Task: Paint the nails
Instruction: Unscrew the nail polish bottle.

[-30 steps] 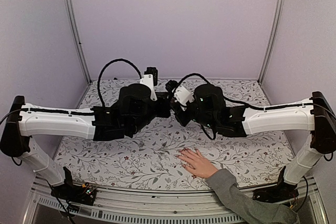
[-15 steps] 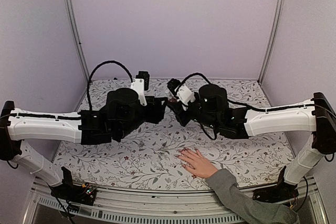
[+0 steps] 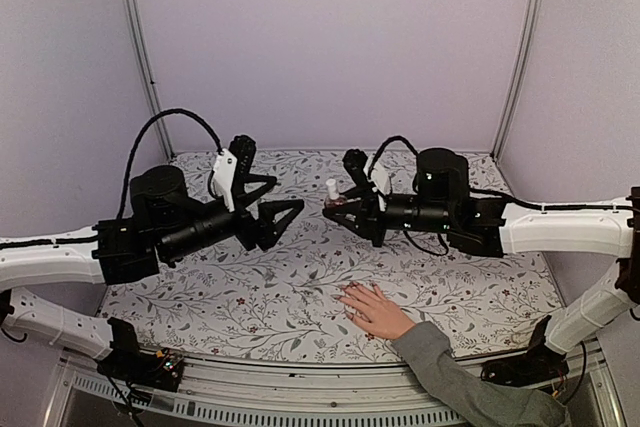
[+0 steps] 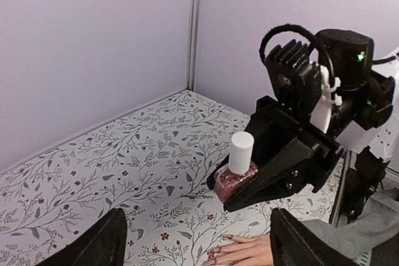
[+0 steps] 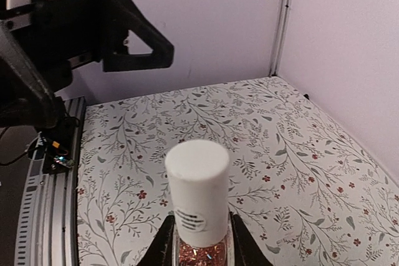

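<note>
Pink polish bottle (image 4: 238, 166) sits pinched in the right tool (image 3: 340, 205) above the counter (image 3: 250, 297), while the left tool (image 3: 288, 193), up against it a second ago, has swung off left, wide and empty, and the nails (image 4: 215, 255) rest on the flat hand (image 3: 372, 309) near the front edge.

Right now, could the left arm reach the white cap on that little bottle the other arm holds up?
Probably yes. The left tool is open and points at the bottle, whose white cap stands clear above the right tool. Only open air lies between them.
</note>
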`<control>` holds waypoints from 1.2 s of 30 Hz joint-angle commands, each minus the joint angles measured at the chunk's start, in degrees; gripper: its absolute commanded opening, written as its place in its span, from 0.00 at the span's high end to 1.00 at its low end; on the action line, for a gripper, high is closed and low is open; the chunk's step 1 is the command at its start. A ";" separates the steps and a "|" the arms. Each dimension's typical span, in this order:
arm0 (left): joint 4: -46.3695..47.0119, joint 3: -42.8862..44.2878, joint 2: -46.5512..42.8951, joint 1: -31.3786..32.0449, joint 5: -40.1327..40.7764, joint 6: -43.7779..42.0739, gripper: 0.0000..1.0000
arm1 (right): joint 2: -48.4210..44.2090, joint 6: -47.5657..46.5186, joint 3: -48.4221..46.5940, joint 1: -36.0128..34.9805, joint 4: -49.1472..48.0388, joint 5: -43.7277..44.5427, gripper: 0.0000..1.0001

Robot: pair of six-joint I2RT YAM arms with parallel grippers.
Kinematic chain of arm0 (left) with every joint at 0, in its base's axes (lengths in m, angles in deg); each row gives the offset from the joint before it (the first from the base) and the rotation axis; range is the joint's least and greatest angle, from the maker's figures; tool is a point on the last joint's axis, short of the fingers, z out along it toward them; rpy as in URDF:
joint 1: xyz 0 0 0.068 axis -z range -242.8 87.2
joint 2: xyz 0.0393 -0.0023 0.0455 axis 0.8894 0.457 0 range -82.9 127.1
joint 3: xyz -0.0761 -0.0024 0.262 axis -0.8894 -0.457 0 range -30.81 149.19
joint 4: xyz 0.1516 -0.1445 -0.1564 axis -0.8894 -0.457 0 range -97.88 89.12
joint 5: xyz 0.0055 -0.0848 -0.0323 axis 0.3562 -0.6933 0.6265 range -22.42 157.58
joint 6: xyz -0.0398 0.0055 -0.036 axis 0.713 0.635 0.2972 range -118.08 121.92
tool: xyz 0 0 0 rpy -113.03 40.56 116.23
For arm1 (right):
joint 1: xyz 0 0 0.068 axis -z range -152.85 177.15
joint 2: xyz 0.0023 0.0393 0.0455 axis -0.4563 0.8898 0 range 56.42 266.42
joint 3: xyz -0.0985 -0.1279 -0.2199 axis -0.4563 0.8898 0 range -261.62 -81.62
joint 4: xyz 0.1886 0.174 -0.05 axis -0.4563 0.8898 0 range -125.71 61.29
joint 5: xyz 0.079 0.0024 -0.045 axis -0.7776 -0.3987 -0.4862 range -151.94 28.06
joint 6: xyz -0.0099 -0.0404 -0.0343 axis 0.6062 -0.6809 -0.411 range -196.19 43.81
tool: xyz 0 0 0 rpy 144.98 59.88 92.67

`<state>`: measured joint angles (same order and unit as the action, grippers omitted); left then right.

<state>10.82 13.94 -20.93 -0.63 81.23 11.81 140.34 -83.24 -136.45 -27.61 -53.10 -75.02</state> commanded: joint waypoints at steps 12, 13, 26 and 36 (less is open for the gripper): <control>15.20 -7.22 -3.81 -1.93 -46.71 -12.28 0.24 | -5.88 -0.54 0.22 -0.42 3.49 -43.24 1.00; 15.65 -6.81 -2.88 -1.96 -48.05 -12.34 0.25 | -5.81 -0.78 0.10 -0.56 3.92 -43.91 1.00; 18.01 0.30 7.86 -1.99 -57.04 -10.06 0.49 | -2.42 -3.39 -2.39 -3.95 7.15 -46.85 1.00; 20.35 0.66 10.47 -1.49 -61.07 -10.06 0.67 | -2.54 -2.56 -1.60 -4.12 6.67 -49.54 1.00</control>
<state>28.98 13.29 -11.16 -2.31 22.26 1.73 137.67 -86.08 -137.32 -31.46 -45.86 -122.19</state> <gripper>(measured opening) 0.341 0.209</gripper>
